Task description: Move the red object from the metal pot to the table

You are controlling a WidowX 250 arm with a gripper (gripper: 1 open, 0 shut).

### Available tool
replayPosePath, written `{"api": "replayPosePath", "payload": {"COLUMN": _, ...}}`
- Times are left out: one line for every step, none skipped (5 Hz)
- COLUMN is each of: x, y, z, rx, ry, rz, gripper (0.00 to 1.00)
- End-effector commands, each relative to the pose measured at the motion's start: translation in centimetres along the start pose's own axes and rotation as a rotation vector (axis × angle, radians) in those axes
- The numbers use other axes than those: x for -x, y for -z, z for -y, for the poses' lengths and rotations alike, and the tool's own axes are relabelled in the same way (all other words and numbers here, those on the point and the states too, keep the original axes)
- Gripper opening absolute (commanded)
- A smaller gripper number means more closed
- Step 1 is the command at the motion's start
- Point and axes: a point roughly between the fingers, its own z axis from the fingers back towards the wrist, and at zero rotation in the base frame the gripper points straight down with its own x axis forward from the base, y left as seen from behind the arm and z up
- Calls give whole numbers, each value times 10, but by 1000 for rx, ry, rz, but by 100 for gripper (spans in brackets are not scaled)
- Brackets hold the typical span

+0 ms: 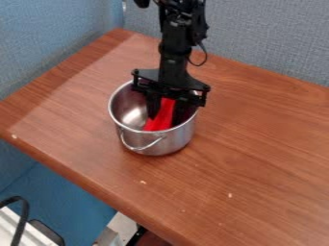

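Observation:
The metal pot (144, 123) stands on the reddish-brown table (244, 183), left of centre. Inside it the red object (161, 117) leans upright against the right side, its top near the rim. My black gripper (167, 96) reaches down from above into the pot, its fingers closed in on the upper part of the red object. The lower end of the block is hidden by the pot wall.
A thin wire handle (139, 144) hangs at the pot's front. A blue wall (52, 38) backs the table on the left and behind. The table's front edge drops off at the lower left.

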Motion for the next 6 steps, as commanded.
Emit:
{"api": "replayPosePath", "payload": {"x": -8, "y": -21, "z": -10, "rx": 27, "ry": -19, "rz": 56, "gripper": 0}}
{"api": "replayPosePath", "payload": {"x": -9, "y": -24, "z": -13, "rx": 44, "ry": -20, "rz": 52, "gripper": 0}}
{"api": "replayPosePath", "payload": {"x": -11, "y": -26, "z": -12, "rx": 64, "ry": 21, "rz": 52, "gripper": 0}}
{"api": "replayPosePath", "payload": {"x": -11, "y": -30, "z": -11, "rx": 83, "ry": 53, "rz": 47, "gripper": 0}}
{"api": "replayPosePath", "payload": {"x": -13, "y": -37, "z": -12, "rx": 98, "ry": 63, "rz": 43, "gripper": 0}}
{"api": "replayPosePath", "payload": {"x": -17, "y": -47, "z": -13, "rx": 115, "ry": 52, "rz": 41, "gripper": 100}}
